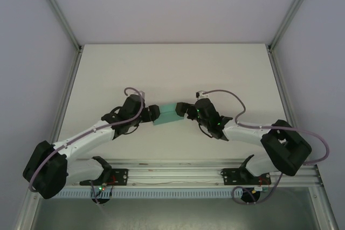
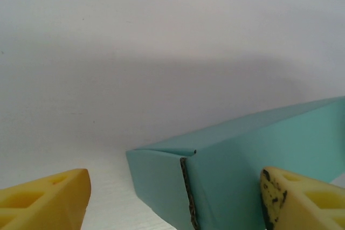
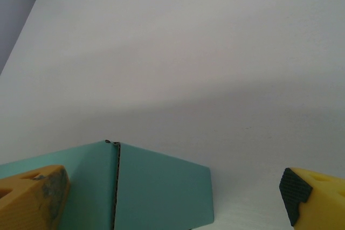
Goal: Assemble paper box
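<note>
The teal thin-card paper box (image 1: pixel 168 115) is lying in the middle of the smooth white bench (image 1: pixel 172 68), well apart from the metal frame posts (image 1: pixel 58 10) at its edges, while the left gripper (image 1: pixel 152 114) and the right gripper (image 1: pixel 186 110) are flanking its 2 ends, their yellow jaws standing open beside its corners.

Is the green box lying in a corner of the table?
No, the paper box sits near the middle of the table, between left claw and right claw.

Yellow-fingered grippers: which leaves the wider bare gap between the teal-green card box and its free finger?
The right gripper: a broad strip of white table separates the teal-green card box from its far finger. The left gripper has a narrower gap.
</note>
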